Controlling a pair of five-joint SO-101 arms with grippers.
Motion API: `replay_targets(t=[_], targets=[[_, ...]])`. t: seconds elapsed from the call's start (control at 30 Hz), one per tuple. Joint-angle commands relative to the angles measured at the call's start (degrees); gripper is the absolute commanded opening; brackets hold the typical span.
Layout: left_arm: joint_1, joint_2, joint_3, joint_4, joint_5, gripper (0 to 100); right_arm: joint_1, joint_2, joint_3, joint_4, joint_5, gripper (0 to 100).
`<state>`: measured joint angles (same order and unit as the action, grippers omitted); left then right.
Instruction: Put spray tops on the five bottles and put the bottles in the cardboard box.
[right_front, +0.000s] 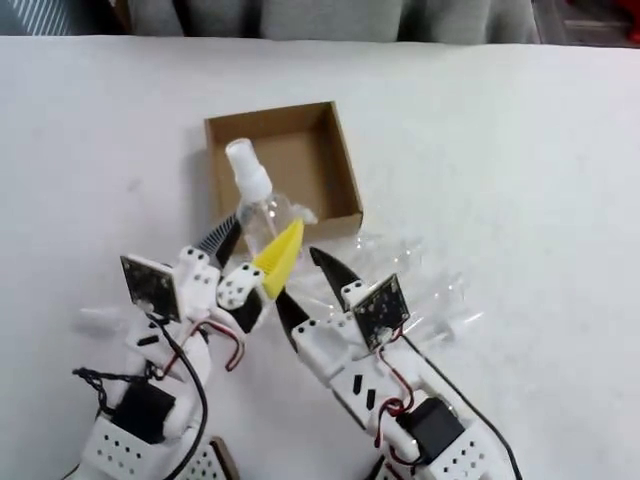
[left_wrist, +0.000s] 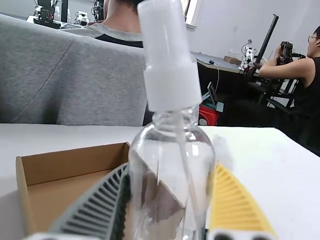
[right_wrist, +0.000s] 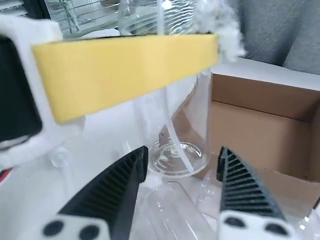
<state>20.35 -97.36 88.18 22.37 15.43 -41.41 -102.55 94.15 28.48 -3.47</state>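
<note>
The high view looked down on the bench (right_front: 520, 150). The left wrist view sat close behind the left claw (left_wrist: 170, 172), the right behind the right claw (right_wrist: 183, 152), both facing the cardboard box (right_front: 300, 160) and bottle (right_front: 262, 215) all three shared.

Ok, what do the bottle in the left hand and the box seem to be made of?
The bottle: clear glossy plastic, probably; the dip tube shows through it. Its spray top: opaque white plastic, matte. The cardboard box: plain brown cardboard, dull, with thin walls.

Bright, even light washes the white table (right_front: 520, 150); shadows faint.
</note>
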Motion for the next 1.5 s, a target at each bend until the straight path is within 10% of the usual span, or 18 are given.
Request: replay_targets(t=[0.0, 0.67, 1.17, 1.47], targets=[[2.5, -3.7, -1.0, 4.1, -2.6, 5, 5.8, -0.5, -0.4, -2.6, 0.5, 18.7], [-4.4, -3.8, 0.3, -1.1, -15.2, 5, 7.2, -0.7, -5.1, 10.0, 0.7, 18.9], [-12.4, 61.4, -29.6, -24.1, -15.0, 5, 19.4, -0.5, -4.7, 14.6, 0.7, 18.5], [-18.8, 88.2, -45.0, -31.9, -3.7, 5, 23.8, -0.5, -3.6, 14.3, 3.7, 1.8]])
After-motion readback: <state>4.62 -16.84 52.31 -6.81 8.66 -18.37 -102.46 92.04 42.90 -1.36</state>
